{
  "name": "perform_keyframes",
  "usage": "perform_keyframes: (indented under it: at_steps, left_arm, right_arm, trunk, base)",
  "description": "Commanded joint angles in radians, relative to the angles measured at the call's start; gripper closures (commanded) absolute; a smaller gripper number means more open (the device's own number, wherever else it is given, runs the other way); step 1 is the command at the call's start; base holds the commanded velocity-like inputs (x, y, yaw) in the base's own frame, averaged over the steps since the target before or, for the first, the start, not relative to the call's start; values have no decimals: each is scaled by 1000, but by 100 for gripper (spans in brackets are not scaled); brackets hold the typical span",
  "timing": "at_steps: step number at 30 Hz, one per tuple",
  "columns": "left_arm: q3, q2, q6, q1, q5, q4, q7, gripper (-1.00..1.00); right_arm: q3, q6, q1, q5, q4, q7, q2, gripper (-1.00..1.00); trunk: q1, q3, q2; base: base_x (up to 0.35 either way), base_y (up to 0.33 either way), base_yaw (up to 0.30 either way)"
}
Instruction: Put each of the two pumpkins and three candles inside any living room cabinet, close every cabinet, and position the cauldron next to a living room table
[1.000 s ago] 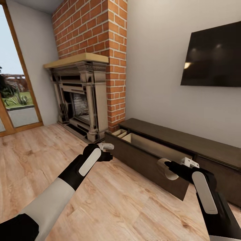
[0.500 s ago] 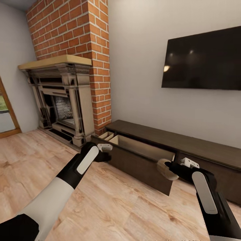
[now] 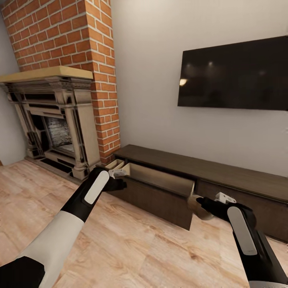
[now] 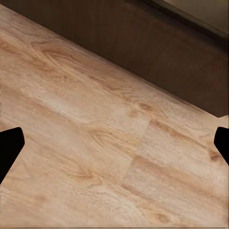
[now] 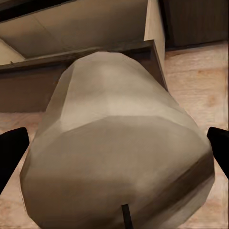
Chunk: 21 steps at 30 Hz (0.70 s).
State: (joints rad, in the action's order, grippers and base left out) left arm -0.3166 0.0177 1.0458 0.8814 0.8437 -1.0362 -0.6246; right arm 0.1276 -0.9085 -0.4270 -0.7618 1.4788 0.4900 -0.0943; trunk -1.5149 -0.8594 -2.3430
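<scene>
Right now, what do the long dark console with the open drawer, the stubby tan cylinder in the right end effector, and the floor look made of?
Long low dark brown console: seemingly matte wood, faint grain; its pale beige drawer interior looks like unfinished board. Stubby tan cylinder, held in the right end effector: probably wax, smooth and dull, faceted by the render. Light plank floor: wood or laminate, visible grain, knots and seams.

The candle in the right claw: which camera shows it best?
The right wrist view: the candle looms close and tan between the right claw's fingertips, over the open drawer. In the head view the candle is small and partly hidden. The left wrist view faces floor and cabinet front.
</scene>
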Motion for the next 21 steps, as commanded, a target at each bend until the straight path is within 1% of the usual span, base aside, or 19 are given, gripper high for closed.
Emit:
perform_keyframes:
  at_steps: [1,5,8,21]
  left_arm:
    - [0,-2,1,1,11,-1,-10,-100]
    - [0,-4,1,1,11,-4,-10,-100]
    - [0,-6,1,1,12,-6,-10,-100]
    - [1,-16,1,1,12,-13,-10,-100]
  right_arm:
    - [0,-1,-2,-13,-12,10,0,100]
    - [0,-1,-2,-13,-28,10,-1,100]
    - [0,-1,-2,-13,-31,10,-1,100]
    - [0,0,-3,-13,-35,9,-1,100]
  trunk:
    - [5,1,7]
    - [20,7,35]
    - [31,12,56]
    - [81,31,147]
  base:
    - [-217,55,-62]
    - [-237,57,-34]
    - [-137,30,-13]
    - [-21,5,-2]
